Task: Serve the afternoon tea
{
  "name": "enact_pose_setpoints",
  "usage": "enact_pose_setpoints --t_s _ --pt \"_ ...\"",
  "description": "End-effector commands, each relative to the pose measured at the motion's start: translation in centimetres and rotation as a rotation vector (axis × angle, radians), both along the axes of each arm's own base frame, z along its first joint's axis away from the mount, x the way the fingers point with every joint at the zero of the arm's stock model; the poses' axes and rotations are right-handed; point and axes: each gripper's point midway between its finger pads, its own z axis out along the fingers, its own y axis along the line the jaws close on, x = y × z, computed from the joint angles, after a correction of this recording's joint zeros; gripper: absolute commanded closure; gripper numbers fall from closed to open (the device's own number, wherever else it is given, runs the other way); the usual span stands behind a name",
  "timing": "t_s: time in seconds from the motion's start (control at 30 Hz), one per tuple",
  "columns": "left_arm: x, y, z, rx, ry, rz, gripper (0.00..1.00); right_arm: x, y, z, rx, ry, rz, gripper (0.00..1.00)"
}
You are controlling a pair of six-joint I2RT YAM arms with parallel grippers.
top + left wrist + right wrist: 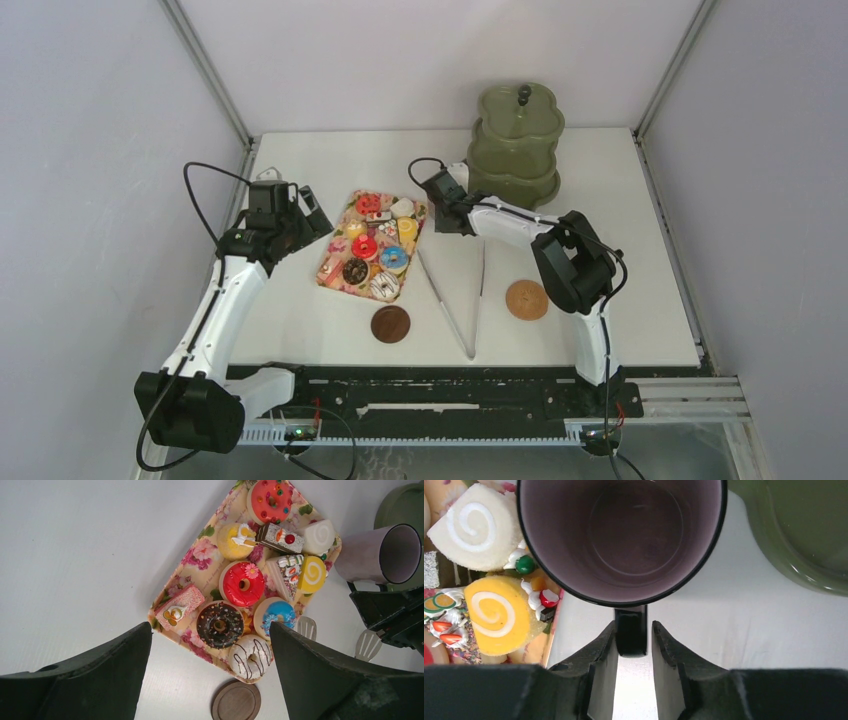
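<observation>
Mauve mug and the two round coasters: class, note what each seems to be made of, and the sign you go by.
The mauve mug: probably glazed ceramic; smooth walls with a soft sheen, glossy dark rim. The darker coaster: looks like wood, matte, with concentric turned rings. The lighter coaster: perhaps wood or cork, matte tan; too small to tell.

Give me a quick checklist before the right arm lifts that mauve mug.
1. ok: the right claw straddles the mug handle.
2. cannot tell: grip on the handle is tight.
3. ok: the mug is empty.
4. ok: the left claw is open, away from the mug.
5. ok: the coaster near the right arm is bare.
</observation>
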Motion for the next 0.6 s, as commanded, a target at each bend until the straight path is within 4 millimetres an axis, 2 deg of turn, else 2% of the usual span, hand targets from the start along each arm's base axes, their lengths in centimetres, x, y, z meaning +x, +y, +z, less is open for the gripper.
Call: enact_pose_setpoints --t_s 0.0,0.1,0.17,0.3,0.43,0.57 --pt "0.4 0.0 1.1 0.015 -0.036 -0.019 0.08 1.8 1.0 2.7 0.017 -0.082 0.027 0.68" --pt "0.4 -0.1 0.9 0.012 -0.028 -0.023 0.08 1.7 1.0 3.1 0.001 -0.096 0.042 0.84" --pt "0.4 -0.2 0.9 0.011 -0.028 -0.025 0.08 1.4 0.8 3.2 -0.011 -0.095 0.05 1.0" --pt "0.3 0.0 0.9 0.014 -0.027 -0.02 0.08 -0.2 0.5 4.5 -0.022 -0.125 0.084 1.0" --pt "0.2 -0.1 0.9 0.012 -0.029 -0.021 0.08 -2.3 0.4 6.9 -0.031 -0.206 0.159 1.0" --pt "0.1 -0.2 0.9 0.008 -0.03 -0.024 0.08 -5.1 -0.8 9.2 -0.032 -0.25 0.179 1.0"
